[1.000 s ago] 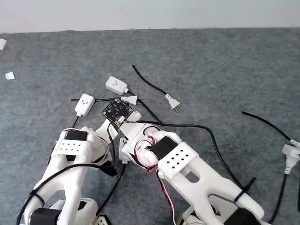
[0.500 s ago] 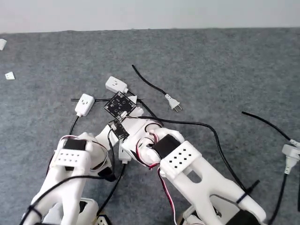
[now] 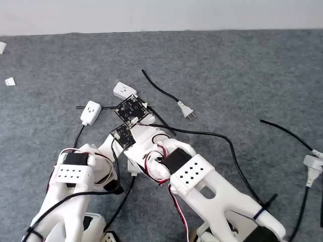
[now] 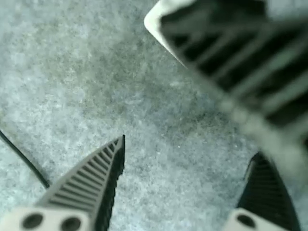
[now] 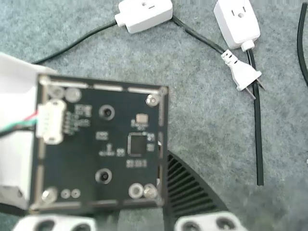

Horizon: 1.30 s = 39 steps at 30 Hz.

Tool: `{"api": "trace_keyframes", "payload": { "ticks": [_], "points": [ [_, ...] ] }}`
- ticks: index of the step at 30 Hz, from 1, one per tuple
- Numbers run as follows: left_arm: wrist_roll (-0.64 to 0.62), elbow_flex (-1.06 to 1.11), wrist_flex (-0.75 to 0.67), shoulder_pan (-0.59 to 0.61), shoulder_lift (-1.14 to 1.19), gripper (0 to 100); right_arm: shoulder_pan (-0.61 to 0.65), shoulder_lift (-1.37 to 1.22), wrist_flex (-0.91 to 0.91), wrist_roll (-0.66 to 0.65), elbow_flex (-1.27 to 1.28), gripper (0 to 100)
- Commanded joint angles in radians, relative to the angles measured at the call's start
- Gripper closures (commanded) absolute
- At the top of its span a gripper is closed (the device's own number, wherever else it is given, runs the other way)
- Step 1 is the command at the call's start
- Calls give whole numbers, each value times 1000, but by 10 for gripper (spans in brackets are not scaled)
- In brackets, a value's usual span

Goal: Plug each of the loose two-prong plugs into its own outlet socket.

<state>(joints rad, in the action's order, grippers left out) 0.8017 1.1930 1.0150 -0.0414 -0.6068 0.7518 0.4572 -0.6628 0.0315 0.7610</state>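
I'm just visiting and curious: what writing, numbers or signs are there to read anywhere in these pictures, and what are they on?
No word, number or sign can be read in any view.
circuit board: tiny white markings beside its parts, too small to read.
white outlet socket: no print visible.
second white outlet socket: no print visible.
white plug: no print visible.

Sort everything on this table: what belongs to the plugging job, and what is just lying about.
Job:
rear socket
front socket
white plug beside the sockets
lone plug farther off

Lying about:
white scrap
second scrap at the edge
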Motion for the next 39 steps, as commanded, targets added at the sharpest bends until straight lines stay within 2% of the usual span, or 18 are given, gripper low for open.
{"api": "trace_keyframes", "payload": {
  "ticks": [1,5,8,15,21,23,29,39],
  "points": [
    [57,27,64,-129,8,621,-67,30,128,37,-94,990],
    [103,25,110,-130,8,621,-71,30,150,37,-100,990],
    [25,22,48,-104,6,622,-71,30,139,38,-98,990],
    [-384,-38,-192,81,8,622,-71,30,125,77,-94,990],
    [-787,-38,-367,126,8,622,-87,30,199,180,-40,990],
    [-878,-35,-404,133,8,622,-88,30,226,210,-20,990],
    [-921,-39,-468,215,8,622,-87,30,217,259,-6,990],
    [-997,-77,-470,299,6,622,-77,-8,231,265,34,990]
  ]
}}
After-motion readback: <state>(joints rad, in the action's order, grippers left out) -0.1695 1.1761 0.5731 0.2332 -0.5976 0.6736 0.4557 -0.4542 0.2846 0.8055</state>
